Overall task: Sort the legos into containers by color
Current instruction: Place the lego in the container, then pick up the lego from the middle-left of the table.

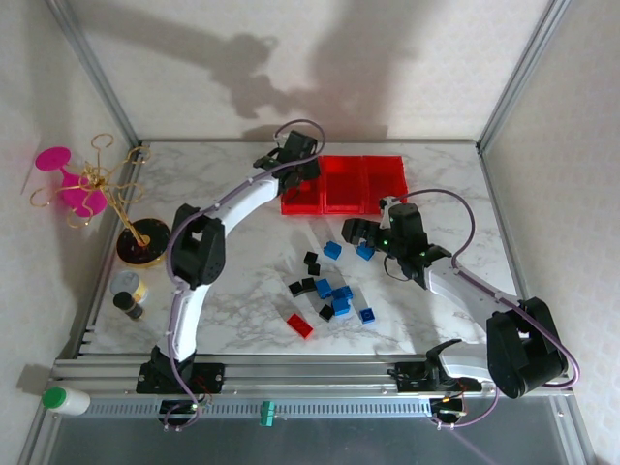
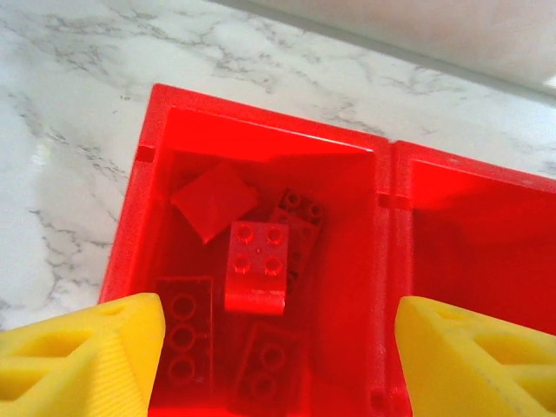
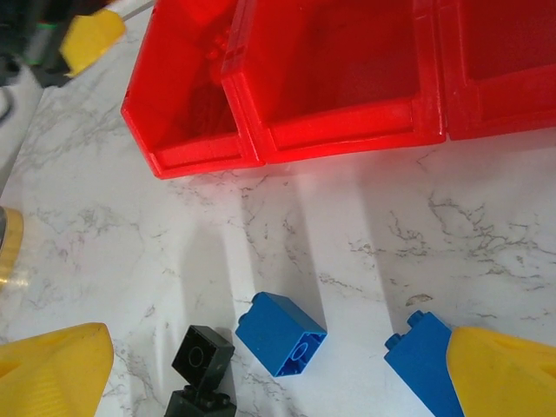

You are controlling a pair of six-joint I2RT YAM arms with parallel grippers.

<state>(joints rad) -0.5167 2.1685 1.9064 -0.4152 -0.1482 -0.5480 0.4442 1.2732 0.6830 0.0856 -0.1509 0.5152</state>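
White marble table: red bins at back, loose blue, black, red legos mid-table.

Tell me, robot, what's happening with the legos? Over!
Left gripper open over left bin. Right gripper open above blue brick. Red bricks inside; loose pile unsorted. Nothing blocking.
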